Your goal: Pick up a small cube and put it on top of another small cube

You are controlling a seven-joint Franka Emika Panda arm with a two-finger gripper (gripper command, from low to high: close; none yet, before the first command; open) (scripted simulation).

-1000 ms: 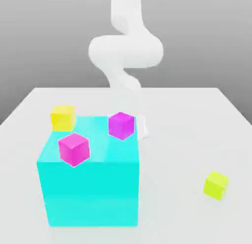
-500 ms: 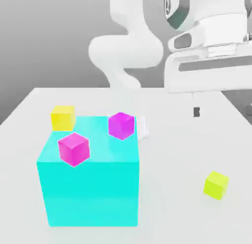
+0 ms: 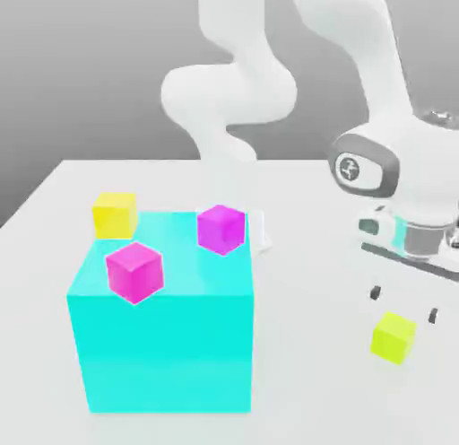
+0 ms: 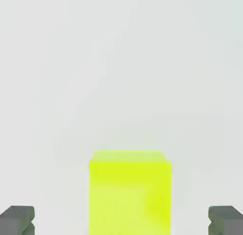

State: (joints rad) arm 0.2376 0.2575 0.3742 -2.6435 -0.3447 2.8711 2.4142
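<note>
We are hovering over the lime cube (image 3: 394, 337) with our gripper (image 3: 404, 304) spread wide.

We are keeping our 2 fingertips (image 3: 376, 292) apart, and in the hand view they are standing on 2 opposite sides of the lime cube, pinching nothing. The lime cube is resting on the white table (image 3: 314, 362) toward the exterior view's right, well apart from the big cyan block (image 3: 163, 353). In the exterior view we are seeing 3 more small cubes at the block: 1 pink cube (image 3: 135, 273) near the block's front top edge, 1 purple cube (image 3: 221, 230) toward its exterior view's right side, and 1 yellow cube (image 3: 116, 216) by its far corner on the exterior view's left. Our white arm (image 3: 359, 48) is reaching down on the exterior view's right.
</note>
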